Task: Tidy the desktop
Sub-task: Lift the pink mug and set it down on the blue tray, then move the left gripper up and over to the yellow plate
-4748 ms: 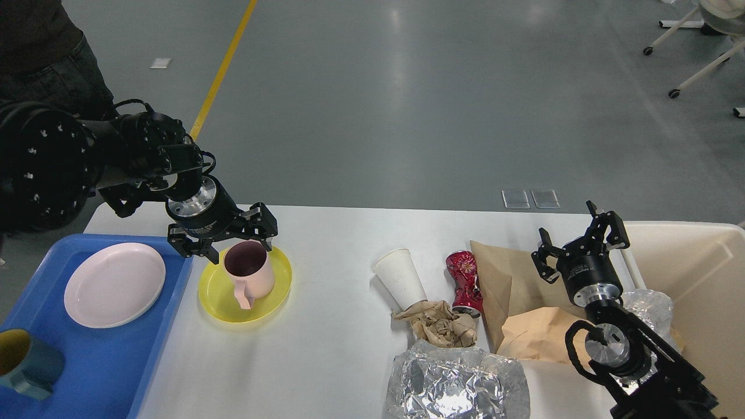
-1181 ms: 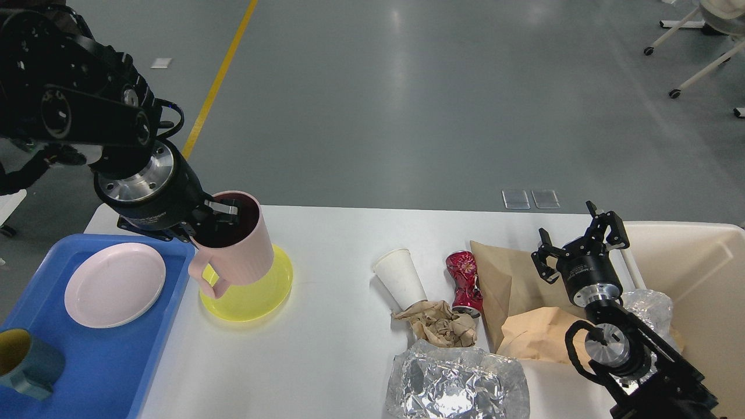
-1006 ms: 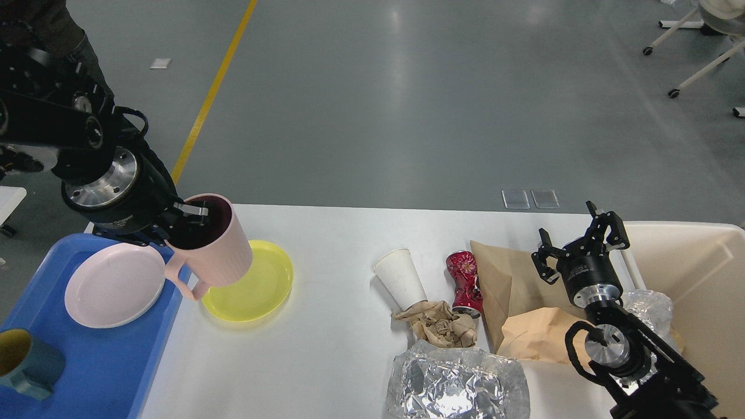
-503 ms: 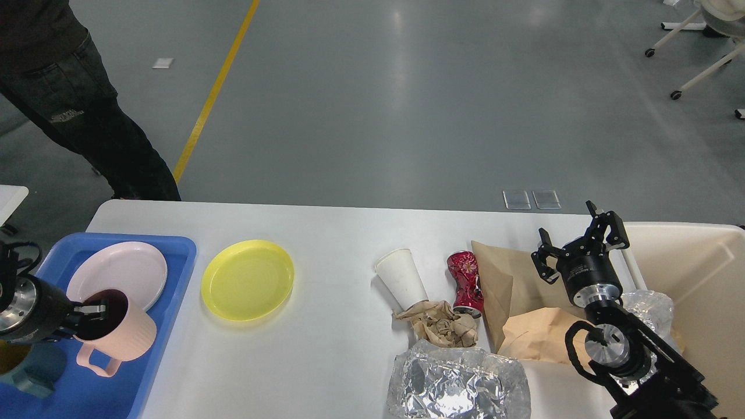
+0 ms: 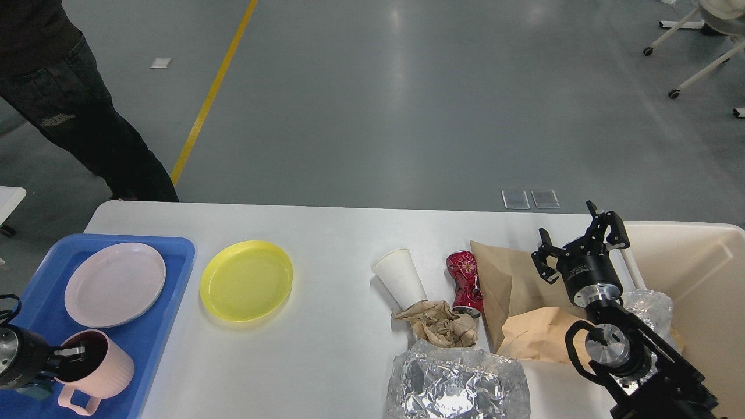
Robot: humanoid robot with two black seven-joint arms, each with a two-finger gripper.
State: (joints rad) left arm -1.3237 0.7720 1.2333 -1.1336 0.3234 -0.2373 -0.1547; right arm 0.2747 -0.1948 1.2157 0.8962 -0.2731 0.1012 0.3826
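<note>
The white desktop (image 5: pixel 337 273) spans the view. My left gripper (image 5: pixel 68 354) is at the lower left edge, shut on the rim of a pink mug (image 5: pixel 96 372), holding it over the near part of the blue tray (image 5: pixel 154 326). A pink plate (image 5: pixel 114 284) lies in the tray. A yellow plate (image 5: pixel 245 280) lies on the desktop right of the tray. My right gripper (image 5: pixel 582 240) is open and empty, raised over the brown paper (image 5: pixel 506 279) at the right.
A white paper cup (image 5: pixel 399 277), a crushed red can (image 5: pixel 464 281), crumpled brown paper (image 5: pixel 437 323) and crumpled foil (image 5: pixel 460 384) lie right of centre. A beige bin (image 5: pixel 692 279) stands at the right. A person's legs (image 5: pixel 75 110) stand behind the far left corner.
My left gripper lifted the pink mug off the yellow plate and carried it left and toward me, down over the blue tray. The right arm has not moved.
</note>
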